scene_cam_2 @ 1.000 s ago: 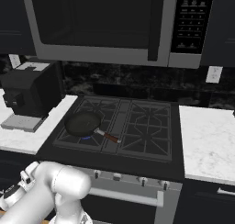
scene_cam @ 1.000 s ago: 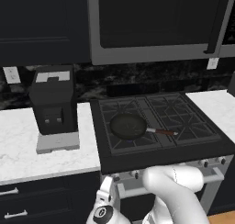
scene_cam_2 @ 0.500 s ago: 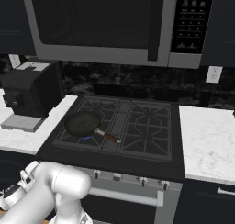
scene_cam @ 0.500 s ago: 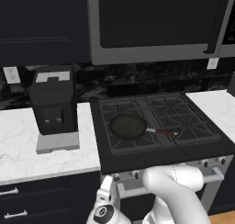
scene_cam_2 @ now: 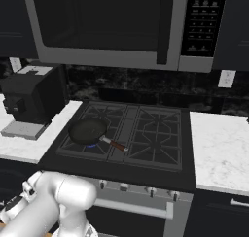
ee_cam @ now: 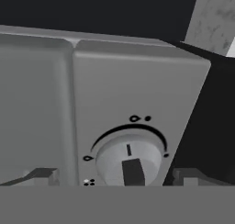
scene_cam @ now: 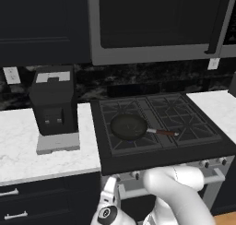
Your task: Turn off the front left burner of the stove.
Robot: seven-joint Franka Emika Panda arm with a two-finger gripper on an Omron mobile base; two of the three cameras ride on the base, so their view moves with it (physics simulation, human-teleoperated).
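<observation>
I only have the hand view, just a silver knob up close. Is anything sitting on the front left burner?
Observer: Yes, a dark frying pan sits on the front left burner.
Operator: Is that burner lit?
Observer: In the right base view a small blue glow shows under the pan's front edge, so it looks lit.
Operator: Which way does the pan's handle point?
Observer: Its reddish handle points right, toward the middle of the stove.
</observation>
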